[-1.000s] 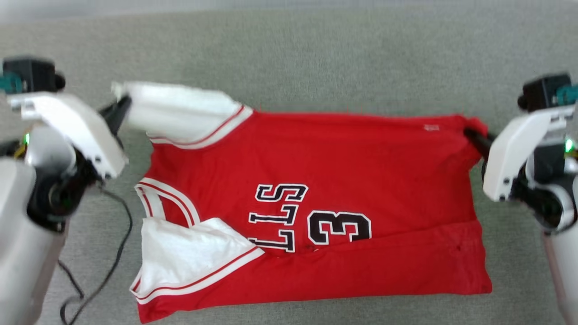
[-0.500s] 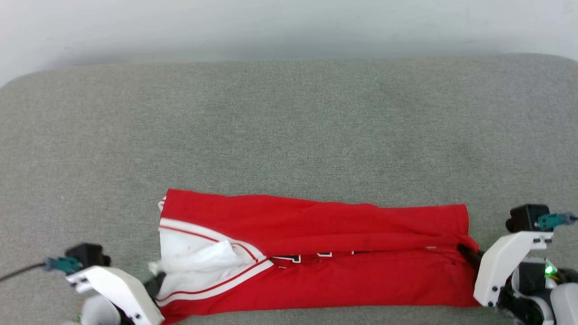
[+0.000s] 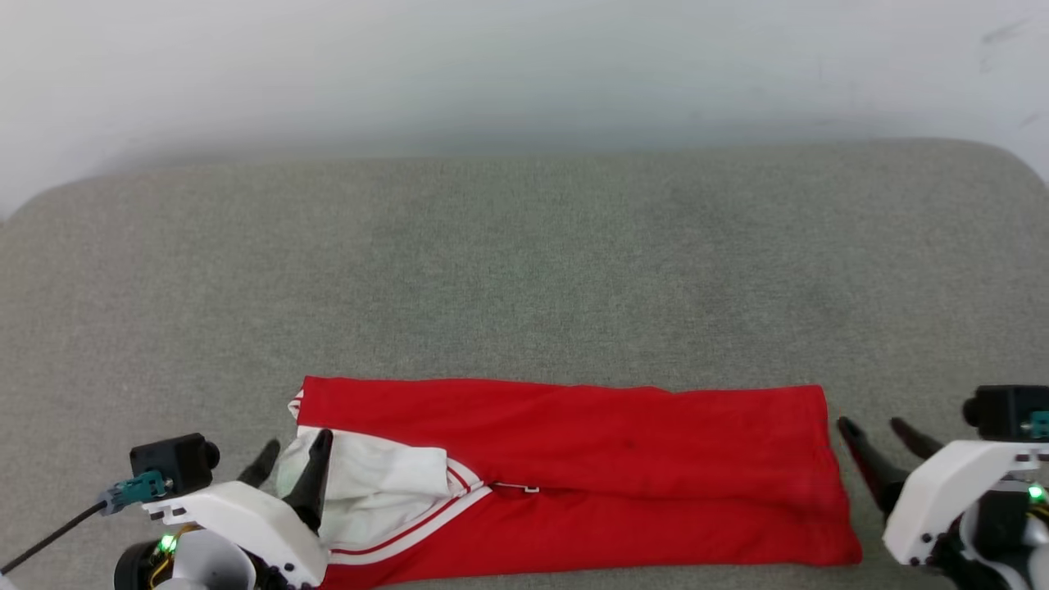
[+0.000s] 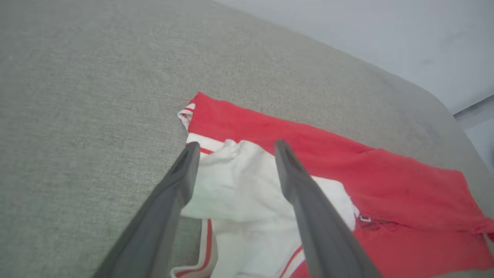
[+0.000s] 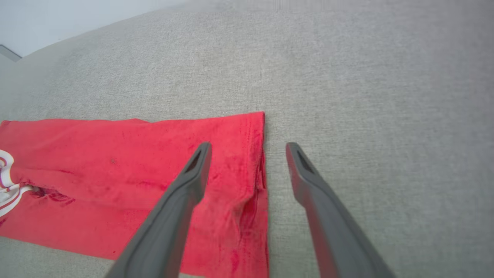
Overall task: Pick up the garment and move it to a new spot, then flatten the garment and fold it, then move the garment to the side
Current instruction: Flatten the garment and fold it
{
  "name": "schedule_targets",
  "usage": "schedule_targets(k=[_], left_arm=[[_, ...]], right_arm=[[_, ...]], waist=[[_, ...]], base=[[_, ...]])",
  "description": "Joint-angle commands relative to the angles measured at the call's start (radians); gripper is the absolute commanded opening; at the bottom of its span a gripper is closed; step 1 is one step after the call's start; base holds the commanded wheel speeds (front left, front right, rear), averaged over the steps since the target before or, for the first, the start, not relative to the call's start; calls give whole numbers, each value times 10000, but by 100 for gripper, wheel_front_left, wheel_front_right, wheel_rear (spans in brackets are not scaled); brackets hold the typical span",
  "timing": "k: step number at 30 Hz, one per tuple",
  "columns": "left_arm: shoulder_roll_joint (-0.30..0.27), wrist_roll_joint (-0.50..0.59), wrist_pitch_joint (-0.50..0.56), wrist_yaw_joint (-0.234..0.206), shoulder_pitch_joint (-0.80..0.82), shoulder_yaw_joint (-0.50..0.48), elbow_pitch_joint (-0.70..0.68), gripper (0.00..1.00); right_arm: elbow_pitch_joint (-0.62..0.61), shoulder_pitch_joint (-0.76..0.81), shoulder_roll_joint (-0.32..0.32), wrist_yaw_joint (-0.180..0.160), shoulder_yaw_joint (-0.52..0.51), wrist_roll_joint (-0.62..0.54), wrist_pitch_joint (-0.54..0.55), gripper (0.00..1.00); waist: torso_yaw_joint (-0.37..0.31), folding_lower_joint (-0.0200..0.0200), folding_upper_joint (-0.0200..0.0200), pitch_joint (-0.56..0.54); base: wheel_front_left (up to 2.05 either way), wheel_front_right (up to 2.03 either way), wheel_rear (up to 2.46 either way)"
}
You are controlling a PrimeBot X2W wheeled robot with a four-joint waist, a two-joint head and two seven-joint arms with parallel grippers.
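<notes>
The garment (image 3: 590, 459), a bright red jersey with a white sleeve (image 3: 377, 483) and striped trim, lies folded into a long flat band near the front of the grey surface; its letters and number are folded inside. My left gripper (image 3: 295, 455) stands open at the band's left end, fingers straddling the white sleeve (image 4: 235, 181) without pinching it. At the right end my right gripper (image 3: 881, 434) is open just off the red hem (image 5: 258, 154), one finger over the cloth, the other over bare surface.
The grey upholstered surface (image 3: 524, 262) stretches wide behind the garment up to a pale wall (image 3: 524, 65). A dark cable (image 3: 49, 537) trails from my left wrist camera at the lower left.
Both grippers have let go of the jersey and opened. The far half now lies folded flat over the near half, hiding the letters. The head view has tilted up a little.
</notes>
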State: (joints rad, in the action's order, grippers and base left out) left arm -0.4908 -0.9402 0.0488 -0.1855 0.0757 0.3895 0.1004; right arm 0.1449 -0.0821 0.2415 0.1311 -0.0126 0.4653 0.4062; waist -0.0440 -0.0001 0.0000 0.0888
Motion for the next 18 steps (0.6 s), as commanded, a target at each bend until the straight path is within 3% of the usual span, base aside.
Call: schedule_targets(k=[1, 6, 12, 18], left_arm=[[61, 184, -270, -59, 131, 4, -163, 100], [153, 1123, -1346, -444, 315, 34, -935, 100], [247, 2100, -2348, -993, 493, 51, -1608, 100], [384, 2734, -2670, -1266, 715, 219, -2132, 100]], right_arm=[[-201, 172, 102, -7, -123, -17, 103, 100], [-943, 102, 400, -5, -880, -181, 1267, 100], [-998, -27, 492, -5, -1538, -360, 3309, 100], [-545, -209, 89, -5, -1470, -420, 4190, 100]], waist=[[-44, 1, 0, -187], [-17, 1, 0, -363], [348, 1, 0, -181], [882, 1, 0, 390]], base=[[0, 0, 0], [0, 0, 0], [0, 0, 0], [0, 0, 0]])
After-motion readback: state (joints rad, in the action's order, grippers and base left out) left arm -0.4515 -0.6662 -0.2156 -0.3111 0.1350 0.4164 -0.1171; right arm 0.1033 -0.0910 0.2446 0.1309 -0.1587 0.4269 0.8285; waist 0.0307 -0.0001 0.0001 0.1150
